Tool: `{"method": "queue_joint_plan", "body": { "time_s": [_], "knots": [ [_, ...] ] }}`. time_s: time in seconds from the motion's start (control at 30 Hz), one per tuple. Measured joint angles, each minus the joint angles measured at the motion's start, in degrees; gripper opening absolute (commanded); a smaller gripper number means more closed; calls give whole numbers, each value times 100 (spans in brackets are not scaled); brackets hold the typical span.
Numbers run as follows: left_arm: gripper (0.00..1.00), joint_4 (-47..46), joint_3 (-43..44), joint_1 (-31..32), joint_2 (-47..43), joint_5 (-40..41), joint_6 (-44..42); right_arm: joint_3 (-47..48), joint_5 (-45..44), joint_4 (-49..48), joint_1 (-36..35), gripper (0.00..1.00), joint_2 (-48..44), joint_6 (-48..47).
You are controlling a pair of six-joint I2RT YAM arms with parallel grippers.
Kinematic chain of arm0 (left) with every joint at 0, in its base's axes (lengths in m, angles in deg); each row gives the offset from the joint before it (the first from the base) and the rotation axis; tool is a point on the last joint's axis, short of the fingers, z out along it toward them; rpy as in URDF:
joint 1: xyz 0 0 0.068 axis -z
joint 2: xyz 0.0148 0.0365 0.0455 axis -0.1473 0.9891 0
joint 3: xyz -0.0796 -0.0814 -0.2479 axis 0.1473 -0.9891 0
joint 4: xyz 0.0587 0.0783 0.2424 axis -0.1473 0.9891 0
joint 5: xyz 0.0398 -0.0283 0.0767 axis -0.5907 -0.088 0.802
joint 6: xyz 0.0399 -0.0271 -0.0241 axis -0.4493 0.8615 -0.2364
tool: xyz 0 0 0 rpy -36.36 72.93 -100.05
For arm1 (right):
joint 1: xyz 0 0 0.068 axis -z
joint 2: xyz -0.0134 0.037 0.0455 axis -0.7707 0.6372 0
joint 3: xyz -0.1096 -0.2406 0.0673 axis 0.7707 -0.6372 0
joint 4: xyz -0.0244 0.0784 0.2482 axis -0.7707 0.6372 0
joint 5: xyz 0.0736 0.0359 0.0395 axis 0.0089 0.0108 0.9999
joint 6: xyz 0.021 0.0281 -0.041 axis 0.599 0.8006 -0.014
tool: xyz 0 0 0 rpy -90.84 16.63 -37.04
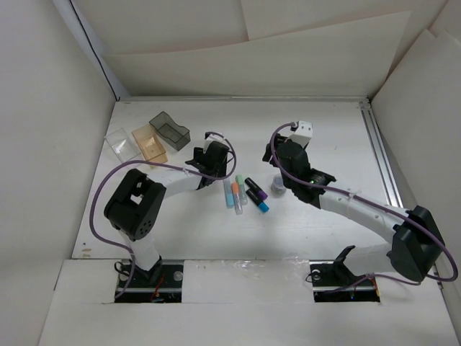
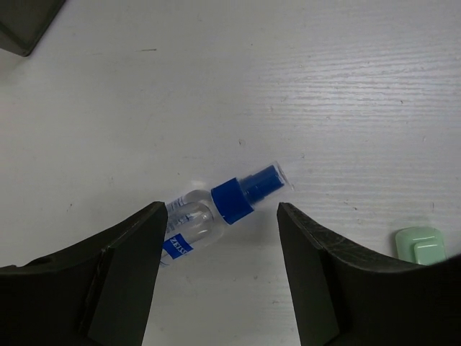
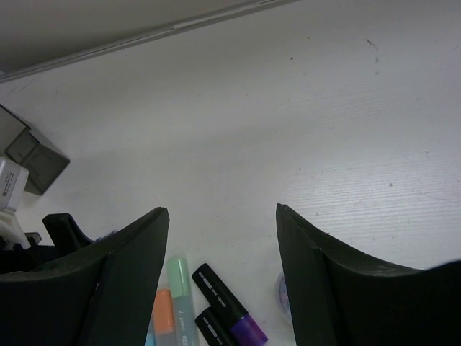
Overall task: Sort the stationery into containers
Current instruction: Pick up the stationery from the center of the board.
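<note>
A clear blue-tipped tube (image 2: pixel 216 213) lies on the table below my open left gripper (image 2: pixel 220 211), its body partly behind the left finger; my left gripper (image 1: pixel 211 160) hides it from above. Three pale markers, blue (image 1: pixel 228 193), orange (image 1: pixel 235 194) and green (image 1: pixel 241 187), lie side by side mid-table, with black markers, purple-ended (image 1: pixel 254 187) and cyan-ended (image 1: pixel 258 201), to their right. A small grey round piece (image 1: pixel 277 186) lies by my open, empty right gripper (image 1: pixel 288 155), which hovers beyond the markers (image 3: pixel 221 213). The clear (image 1: pixel 121 143), amber (image 1: pixel 149 142) and dark grey (image 1: pixel 170 130) boxes stand at the back left.
White walls enclose the table on three sides, with a metal rail (image 1: pixel 380 155) along the right edge. The green marker's end (image 2: pixel 418 244) shows at the left wrist view's right edge. The dark box shows in the right wrist view (image 3: pixel 36 162).
</note>
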Motion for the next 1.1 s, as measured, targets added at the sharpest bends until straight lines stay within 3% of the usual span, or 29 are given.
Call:
{"method": "queue_joint_plan", "body": {
  "time_s": [0.43,0.5,0.53,0.63,0.67,0.73,0.97,1.1],
  "knots": [
    [57,319,531,-109,643,105,63,0,22,-2,9,67,0,-22],
    [47,345,610,-109,745,109,61,0,24,-2,33,67,0,-22],
    [34,343,636,-109,782,118,87,0,24,-2,37,67,0,-22],
    [22,348,667,-109,809,151,127,0,24,-4,46,67,0,-22],
    [11,345,669,-111,809,155,127,0,24,-4,46,67,0,-22],
    [0,345,673,-111,809,179,140,0,42,-4,46,67,0,-22],
    [0,413,667,-122,726,223,269,0,63,-4,46,67,0,-22],
    [0,614,610,-160,203,208,490,0,66,-7,46,67,0,-22]
  ]
}}
